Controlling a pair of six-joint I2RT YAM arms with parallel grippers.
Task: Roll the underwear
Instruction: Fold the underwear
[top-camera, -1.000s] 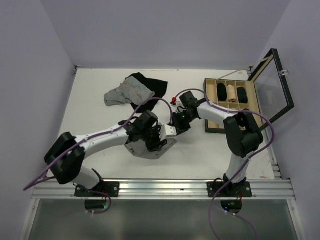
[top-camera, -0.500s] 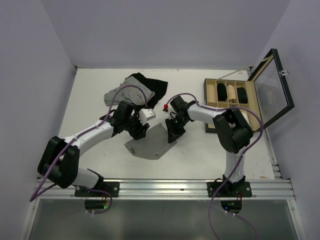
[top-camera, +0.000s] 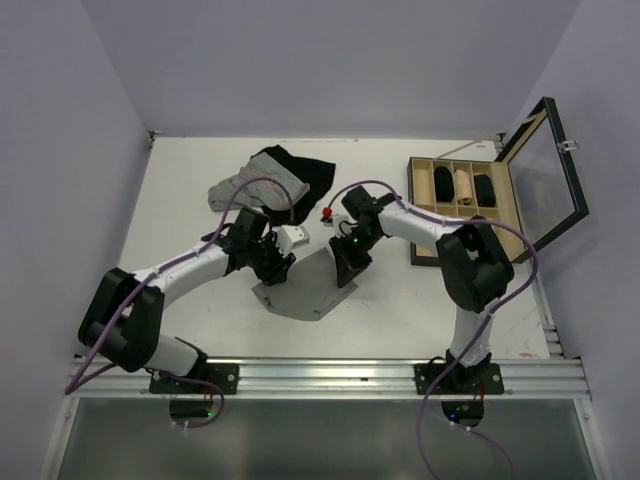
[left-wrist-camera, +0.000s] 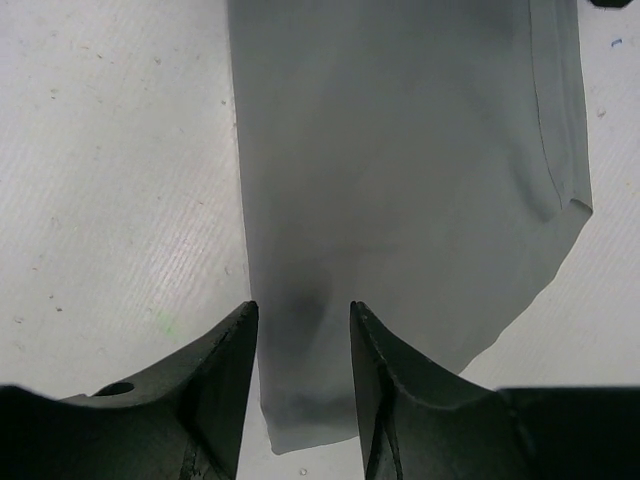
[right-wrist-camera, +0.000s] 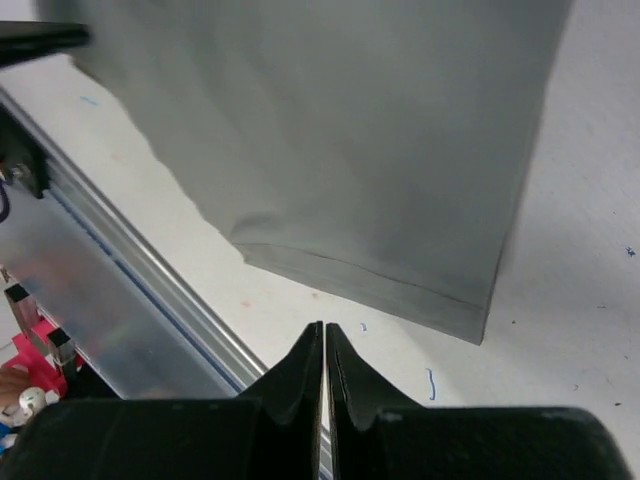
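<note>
**Legible text.** No text, label, brand, number or sign can be read in any view. The underwear (left-wrist-camera: 400, 180), just ahead of the left gripper (left-wrist-camera: 300, 330), shows plain grey cloth with stitched hems, and no lettering resolves on it. A few small blue marks (right-wrist-camera: 430, 382) on the table (right-wrist-camera: 600, 200), just beside the tips of the right gripper (right-wrist-camera: 324, 335), are too small to read as characters.

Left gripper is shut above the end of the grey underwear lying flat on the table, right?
No. The left gripper is open, not shut: the left wrist view shows a gap between its fingers, above the end of the underwear lying flat on the table.
</note>
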